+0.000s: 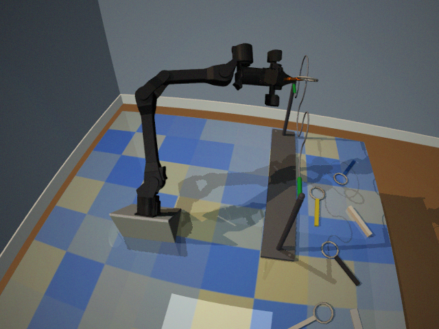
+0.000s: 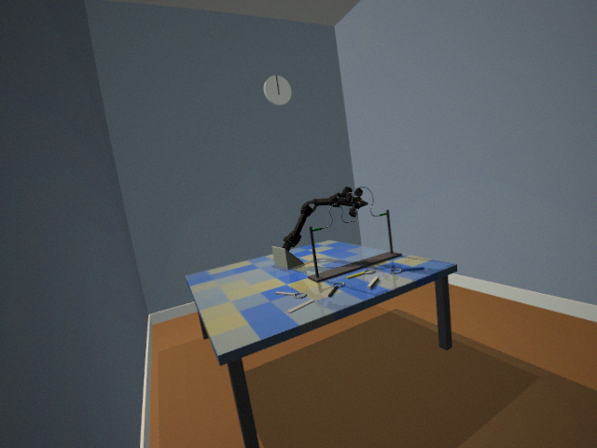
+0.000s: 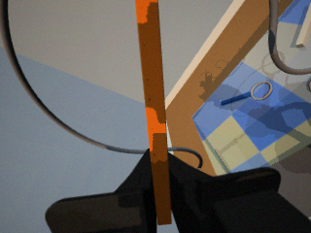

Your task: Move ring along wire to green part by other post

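My gripper point(image 1: 287, 79) point(image 2: 365, 203) point(image 3: 154, 152) is shut on the orange handle point(image 1: 293, 79) point(image 3: 155, 83), high up near the far post point(image 1: 287, 114) point(image 2: 390, 233). The handle is about level. Its ring point(image 1: 315, 80) is almost edge-on across the wire's tall far loop point(image 1: 306, 56) point(image 2: 372, 195) in the top view; whether it touches the wire cannot be told. The ring is outside the wrist view. The far green part point(image 1: 293, 88) point(image 2: 383, 214) is just below the gripper in the top view. The other green part point(image 1: 299, 186) point(image 2: 317, 229) is at the near post point(image 1: 290, 223) point(image 2: 313, 253).
The grey wire curves at the left point(image 3: 29, 92) of the wrist view and dips lower between the posts. A dark base board point(image 1: 278, 212) carries both posts. Loose rings with blue point(image 1: 350, 166), yellow point(image 1: 317, 212) and black point(image 1: 347, 271) handles and a pale bar point(image 1: 359, 221) lie beyond it.
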`<control>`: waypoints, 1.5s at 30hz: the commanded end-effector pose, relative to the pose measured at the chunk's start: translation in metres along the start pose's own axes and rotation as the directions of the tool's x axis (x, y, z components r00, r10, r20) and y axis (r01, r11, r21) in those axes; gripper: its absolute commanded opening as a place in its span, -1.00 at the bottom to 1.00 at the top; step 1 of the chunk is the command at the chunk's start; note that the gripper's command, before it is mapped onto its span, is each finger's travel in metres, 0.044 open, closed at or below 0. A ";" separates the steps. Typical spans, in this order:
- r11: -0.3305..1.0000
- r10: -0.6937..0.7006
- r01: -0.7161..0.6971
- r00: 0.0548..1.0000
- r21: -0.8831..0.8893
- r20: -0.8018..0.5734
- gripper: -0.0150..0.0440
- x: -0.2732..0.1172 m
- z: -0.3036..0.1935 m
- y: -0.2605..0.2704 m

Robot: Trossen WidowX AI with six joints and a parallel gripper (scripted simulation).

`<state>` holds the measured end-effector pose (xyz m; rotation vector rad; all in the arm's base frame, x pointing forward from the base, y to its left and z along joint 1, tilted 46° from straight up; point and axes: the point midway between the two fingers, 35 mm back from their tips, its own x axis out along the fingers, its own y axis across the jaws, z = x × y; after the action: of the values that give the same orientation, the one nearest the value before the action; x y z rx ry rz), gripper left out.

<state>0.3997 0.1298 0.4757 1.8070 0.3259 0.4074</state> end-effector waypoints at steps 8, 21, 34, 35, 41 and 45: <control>0.991 0.061 -0.063 0.998 0.118 0.016 -1.00 -0.002 0.000 0.008; 0.955 0.147 -0.131 0.988 0.267 -0.043 -1.00 -0.013 0.001 0.013; 0.894 0.219 -0.198 0.976 0.402 -0.006 -1.00 -0.014 0.004 0.019; 0.888 0.224 -0.203 0.975 0.412 -0.003 -1.00 -0.014 0.004 0.020; 0.851 0.255 -0.233 0.967 0.471 0.018 -1.00 -0.014 0.005 0.022; 0.823 0.274 -0.252 0.961 0.508 0.033 -1.00 -0.015 0.006 0.024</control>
<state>0.3902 0.1139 0.4946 2.3510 0.2376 0.5889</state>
